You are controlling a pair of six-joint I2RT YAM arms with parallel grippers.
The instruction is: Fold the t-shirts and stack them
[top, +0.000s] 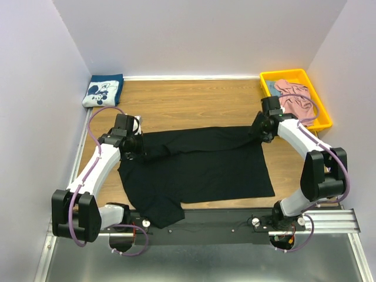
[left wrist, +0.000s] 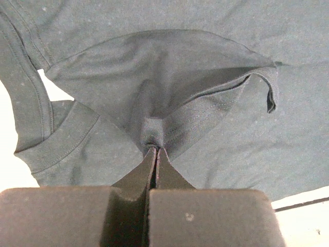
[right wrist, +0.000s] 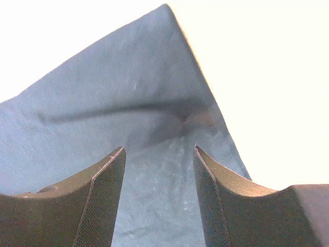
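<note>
Closest to the left wrist lens, the left jaws are pressed fully together on a small tuck of the black shirt (left wrist: 169, 77), a stitched edge bunched right at their tips. From that pinch the cloth fans away in soft ridges, and I can see a ribbed band off to one side.

From above, this shirt lies spread across the near middle of the tabletop (top: 194, 100). One sleeve flops toward the near edge on the left, and the far edge is drawn into a narrow strip between the two arms.

The right jaws stand apart over the shirt's far right corner. Dark cloth rises to a peak past the gap, and nothing is clamped there.

I judge the fabric light, limp and thin. It should sag and drag rather than keep any shape, and a single layer could slip out. The best holds look like the hems and seams, where the doubled cloth gives the jaws something to bite. For a clean fold I would want both far corners held level.

Further out, the navy shirt (top: 103, 91) with its white mouse print sits folded in the far left corner. The pink shirt (top: 296, 100) lies crumpled in a yellow bin (top: 282, 74) at the far right.
</note>
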